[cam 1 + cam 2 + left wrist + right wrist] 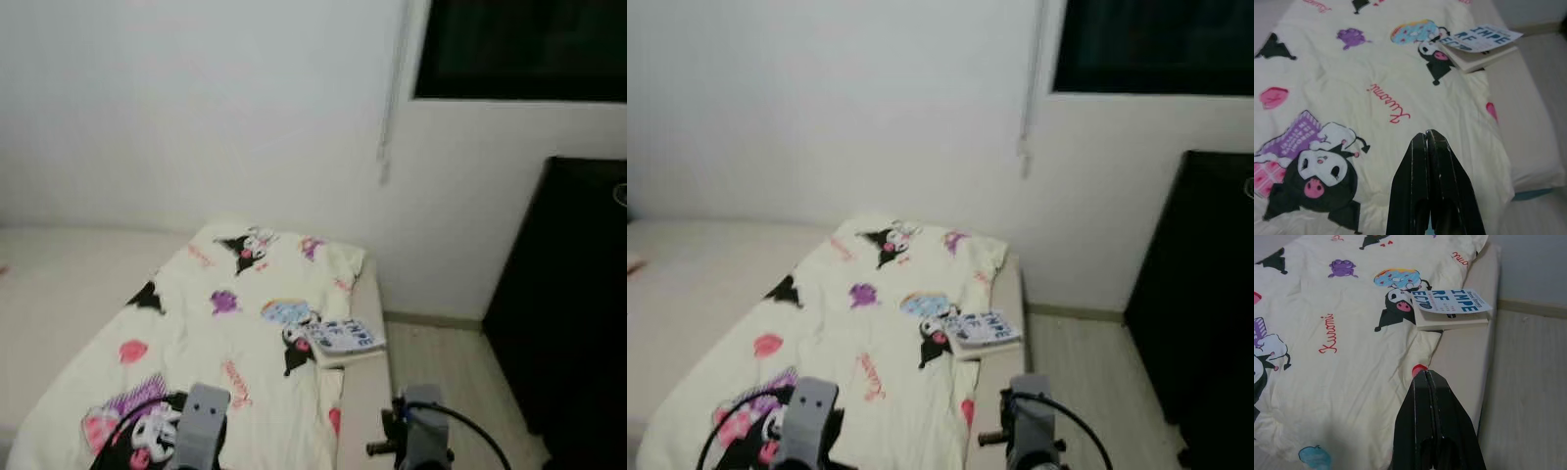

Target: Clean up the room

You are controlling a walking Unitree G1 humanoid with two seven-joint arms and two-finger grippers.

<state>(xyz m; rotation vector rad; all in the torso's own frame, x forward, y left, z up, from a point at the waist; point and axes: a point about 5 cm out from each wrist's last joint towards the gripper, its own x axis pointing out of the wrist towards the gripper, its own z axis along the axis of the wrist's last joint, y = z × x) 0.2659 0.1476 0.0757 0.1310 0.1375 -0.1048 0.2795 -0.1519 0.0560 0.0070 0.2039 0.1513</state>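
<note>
A cream blanket (225,343) printed with cartoon figures lies spread over a bed. A book (345,340) with blue letters on a white cover rests on the blanket's right edge, near the mattress side; it is also the book (1452,307) in the right wrist view and the book (1480,41) in the left wrist view. My left gripper (1427,139) is shut and hovers above the blanket with nothing in it. My right gripper (1426,377) is shut too, above the blanket's edge, short of the book. Both wrists (201,421) sit low in the head views.
The bare mattress (59,284) stretches to the left. A white wall stands behind the bed. A dark cabinet (568,313) rises at the right, with pale wood floor (451,362) between it and the bed. A dark window (519,49) is up at the right.
</note>
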